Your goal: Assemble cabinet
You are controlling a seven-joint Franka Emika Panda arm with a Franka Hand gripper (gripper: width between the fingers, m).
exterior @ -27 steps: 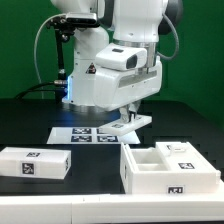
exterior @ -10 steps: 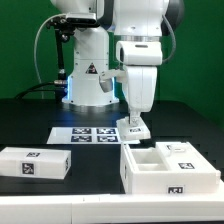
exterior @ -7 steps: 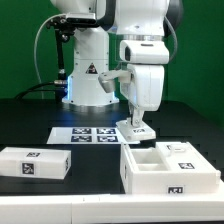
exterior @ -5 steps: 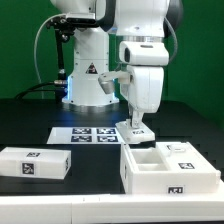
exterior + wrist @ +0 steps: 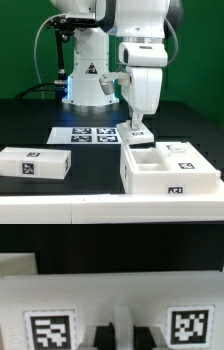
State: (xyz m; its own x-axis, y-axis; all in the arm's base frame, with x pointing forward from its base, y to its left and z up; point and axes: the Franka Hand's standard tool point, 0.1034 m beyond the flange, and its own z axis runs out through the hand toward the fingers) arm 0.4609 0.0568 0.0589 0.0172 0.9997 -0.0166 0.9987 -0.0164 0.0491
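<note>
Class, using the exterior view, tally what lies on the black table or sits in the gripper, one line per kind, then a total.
White cabinet parts: 3 (block, open box, panel clamped in the gripper)
Marker board: 1
Total: 4

Support: black table (image 5: 30, 125) | lay on it: marker board (image 5: 85, 134) mid-table; white block (image 5: 35, 163), exterior view's left; open cabinet box (image 5: 150, 180), exterior view's right.
</note>
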